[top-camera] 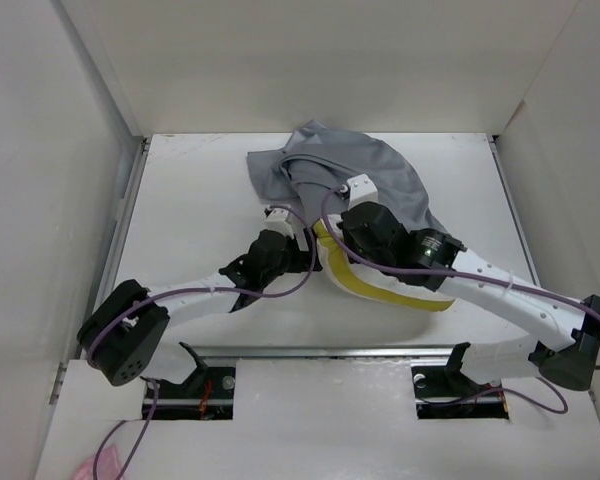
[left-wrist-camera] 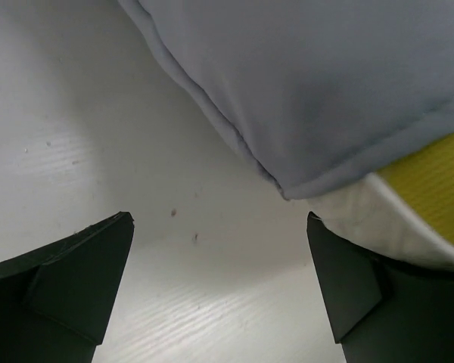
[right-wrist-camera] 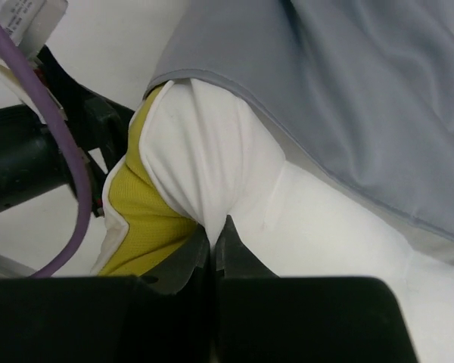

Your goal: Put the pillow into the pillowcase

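Observation:
The grey pillowcase point(top-camera: 355, 175) lies crumpled at the table's back middle, its near edge draped over the pillow. The white pillow point(top-camera: 380, 290) with its yellow band point(top-camera: 365, 288) sticks out toward the front, mostly under my right arm. My right gripper point(right-wrist-camera: 213, 227) is shut, pinching a fold of the pillow point(right-wrist-camera: 212, 166) just below the pillowcase hem point(right-wrist-camera: 303, 113). My left gripper point(left-wrist-camera: 219, 227) is open and empty over bare table, next to the pillowcase edge point(left-wrist-camera: 303, 98) and a pillow corner point(left-wrist-camera: 393, 212).
White walls point(top-camera: 50, 180) enclose the table on the left, back and right. A metal rail point(top-camera: 310, 352) runs along the front edge. Purple cables point(top-camera: 280, 290) trail along both arms. Bare tabletop point(top-camera: 195, 210) lies left of the cloth.

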Available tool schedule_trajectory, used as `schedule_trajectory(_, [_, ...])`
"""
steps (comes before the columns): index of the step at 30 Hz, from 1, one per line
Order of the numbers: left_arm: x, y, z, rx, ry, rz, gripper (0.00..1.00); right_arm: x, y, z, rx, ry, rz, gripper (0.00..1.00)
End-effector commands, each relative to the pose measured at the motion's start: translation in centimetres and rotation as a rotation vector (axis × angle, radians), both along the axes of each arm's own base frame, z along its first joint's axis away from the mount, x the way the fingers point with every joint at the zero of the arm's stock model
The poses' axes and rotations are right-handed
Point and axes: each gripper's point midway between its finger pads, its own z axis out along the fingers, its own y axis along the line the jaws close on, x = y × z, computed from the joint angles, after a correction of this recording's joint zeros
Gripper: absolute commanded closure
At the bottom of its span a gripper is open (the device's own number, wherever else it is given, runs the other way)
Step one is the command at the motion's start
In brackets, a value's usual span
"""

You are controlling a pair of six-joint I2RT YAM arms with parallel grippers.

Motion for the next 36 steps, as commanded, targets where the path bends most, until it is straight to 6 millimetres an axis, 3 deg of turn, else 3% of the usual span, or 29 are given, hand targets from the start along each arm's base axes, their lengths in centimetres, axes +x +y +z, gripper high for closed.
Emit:
schedule_trajectory(1, [2.8,-0.8,6.2,-0.244,-0.181,0.106,0.00,-0.1,2.5,5.9,0.184,-0.071,0.069,1.00])
schedule_trajectory(3, [4.5,-0.4,5.1,-0.216,-0.169,0.178,0.16,-0.3,2.8,6.3,0.198,-0.066,0.087,1.00])
schedule_trajectory(4, [5.5,-0.7,5.9,-0.228,-0.181,0.188,0.25,-0.4,3.0,6.3,0.201,-0.062,0.095,1.00])
schedule_trajectory(5, [6.0,-1.1,5.9,-0.224,-0.177,0.188,0.34,-0.4,3.0,6.3,0.201,-0.062,0.095,1.00])
schedule_trajectory(6, [6.4,-1.5,6.1,-0.226,-0.179,0.188,0.53,-0.5,2.8,5.7,0.186,-0.052,0.095,1.00])
schedule_trajectory(7, [6.6,-1.9,5.5,-0.193,-0.178,0.167,0.60,-0.6,2.9,5.7,0.198,-0.046,0.087,1.00])
schedule_trajectory(9, [6.9,-2.4,6.5,-0.199,-0.195,0.153,0.75,-0.3,2.1,4.8,0.170,-0.046,0.047,1.00])
schedule_trajectory(10, [6.8,-2.3,7.2,-0.204,-0.211,0.151,1.00,-0.2,2.0,4.9,0.174,-0.047,0.035,1.00])
schedule_trajectory(13, [5.7,-0.3,7.3,-0.194,-0.236,0.181,1.00,0.6,0.8,4.3,0.146,-0.071,-0.043,1.00])
schedule_trajectory(14, [5.5,-0.1,8.7,-0.218,-0.257,0.182,1.00,0.6,0.9,4.3,0.154,-0.068,-0.048,1.00])
schedule_trajectory(15, [4.6,0.8,7.3,-0.180,-0.223,0.181,1.00,1.1,-0.1,4.1,0.125,-0.096,-0.099,1.00])
schedule_trajectory(16, [4.1,1.4,7.4,-0.186,-0.214,0.196,1.00,1.5,-0.2,3.4,0.107,-0.104,-0.120,1.00])
schedule_trajectory(17, [3.2,2.1,9.2,-0.220,-0.240,0.188,1.00,2.0,-0.4,2.9,0.089,-0.116,-0.145,1.00])
schedule_trajectory(18, [1.9,2.4,8.2,-0.208,-0.215,0.175,1.00,2.7,-1.0,2.5,0.067,-0.134,-0.186,1.00])
schedule_trajectory(19, [1.4,2.9,8.4,-0.210,-0.217,0.175,1.00,3.2,-0.7,2.1,0.062,-0.146,-0.204,1.00])
schedule_trajectory(20, [0.2,3.1,10.2,-0.244,-0.243,0.157,1.00,4.0,-0.4,1.4,0.040,-0.156,-0.226,1.00])
schedule_trajectory(22, [-1.2,3.6,9.8,-0.216,-0.208,0.153,1.00,5.3,-0.9,1.2,0.013,-0.214,-0.308,1.00])
schedule_trajectory(24, [-2.7,4.1,10.6,-0.228,-0.209,0.125,1.00,6.9,-0.2,1.9,0.066,-0.264,-0.373,1.00])
schedule_trajectory(25, [-3.4,4.4,9.9,-0.210,-0.186,0.105,1.00,7.6,-0.6,2.6,0.079,-0.296,-0.419,1.00])
schedule_trajectory(28, [-4.8,4.6,10.1,-0.243,-0.157,0.081,1.00,8.9,0.8,6.9,0.225,-0.390,-0.434,1.00])
schedule_trajectory(29, [-5.3,4.8,9.1,-0.231,-0.126,0.077,1.00,9.1,1.1,8.9,0.278,-0.416,-0.438,1.00])
schedule_trajectory(33, [-6.7,4.7,8.2,-0.193,-0.061,0.030,1.00,9.6,-0.2,12.6,0.362,-0.501,-0.542,1.00])
schedule_trajectory(36, [-8.4,4.1,8.2,-0.215,-0.033,-0.045,1.00,9.9,0.0,13.3,0.413,-0.554,-0.538,1.00])
